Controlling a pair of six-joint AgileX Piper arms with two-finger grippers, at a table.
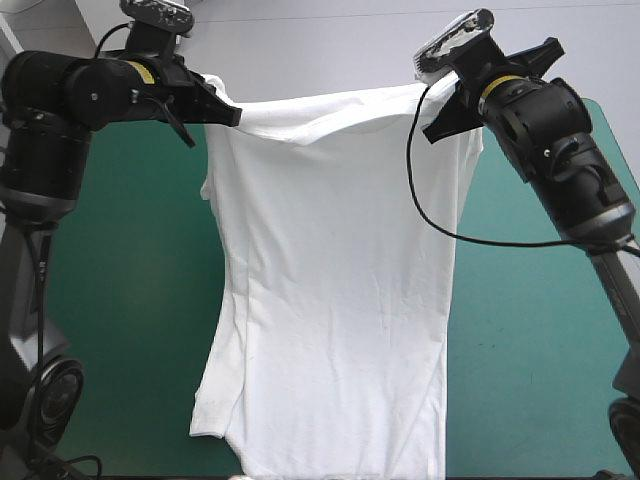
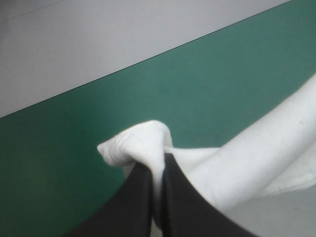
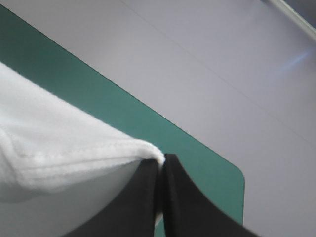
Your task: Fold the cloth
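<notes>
**White T-shirt held up between both grippers over the teal-green table**

The T-shirt [image 1: 330,300] is lifted and hangs as one broad white sheet between the two arms. Its upper edge is stretched across near the table's far edge. From there the cloth falls toward the near edge, covering the middle of the table [image 1: 530,330]. The high view does not show whether the lower end rests on the cover or hangs clear of it. The left side of the cloth is uneven, with a notch partway down. The right side runs straighter.

The left gripper [image 1: 228,108] is clamped on the upper corner toward the table's left side. In the left wrist view its black fingers [image 2: 143,207] meet in a pointed arch with a bunch of white fabric [image 2: 140,143] squeezed out past their tips. A rolled band of cloth leads away to one side of it.

The right gripper [image 1: 440,122] pinches the opposite upper corner, toward the table's right side. In the right wrist view its fingers [image 3: 140,202] are all but closed on a thin edge of the fabric [image 3: 59,143]. A fold of cloth runs up to the tips. Beyond it lies the table's rounded far right corner.

Between the two grips the upper edge sags a little and folds over itself.
</notes>
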